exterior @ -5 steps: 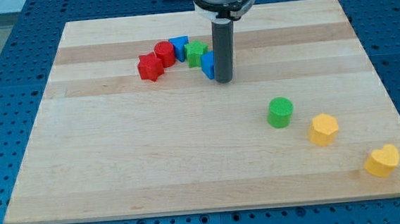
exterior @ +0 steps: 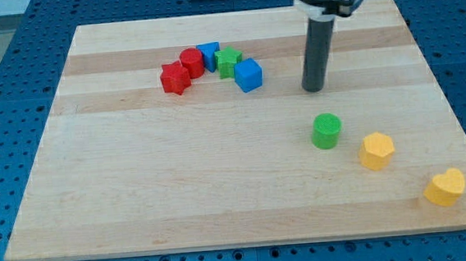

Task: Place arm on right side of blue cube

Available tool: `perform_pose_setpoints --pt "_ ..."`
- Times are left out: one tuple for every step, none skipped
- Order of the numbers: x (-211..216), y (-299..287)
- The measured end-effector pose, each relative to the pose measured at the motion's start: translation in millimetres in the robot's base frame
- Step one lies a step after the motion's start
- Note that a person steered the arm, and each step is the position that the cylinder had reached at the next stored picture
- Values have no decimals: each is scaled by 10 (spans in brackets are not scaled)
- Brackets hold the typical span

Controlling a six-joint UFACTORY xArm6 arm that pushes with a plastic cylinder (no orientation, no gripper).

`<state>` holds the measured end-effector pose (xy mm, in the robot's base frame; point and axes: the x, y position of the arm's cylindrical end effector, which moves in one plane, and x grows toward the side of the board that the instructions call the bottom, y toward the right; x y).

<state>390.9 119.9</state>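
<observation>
The small blue plastic cube sits in the upper middle of the pale wooden board, its top face a lighter blue than its shaded sides, turned slightly so one corner faces the view's bottom. It closes a short arc of blocks: just to its upper left is a green block of irregular shape, touching or nearly so, then a second blue block (its shape is hard to make out), a red cylinder and a red star-like block.

My tip rests on the board to the view's right of the blue cube, clearly apart from it with bare wood between, and at about the same height in the view. The rod carries no jaws, so there is nothing to open or close, and it touches no block.

Below the tip stands a green cylinder, then a yellow hexagonal block and a yellow heart-shaped block toward the view's lower right.

The board is made of light wooden strips and lies on a blue perforated table. No writing or label can be read.
</observation>
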Motion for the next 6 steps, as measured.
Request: perform_pose_setpoints --pt "-158 77" --pt "-319 -14" --pt "-353 -251" --pt "-353 -434" --pt "-353 -607" --pt "-353 -712"
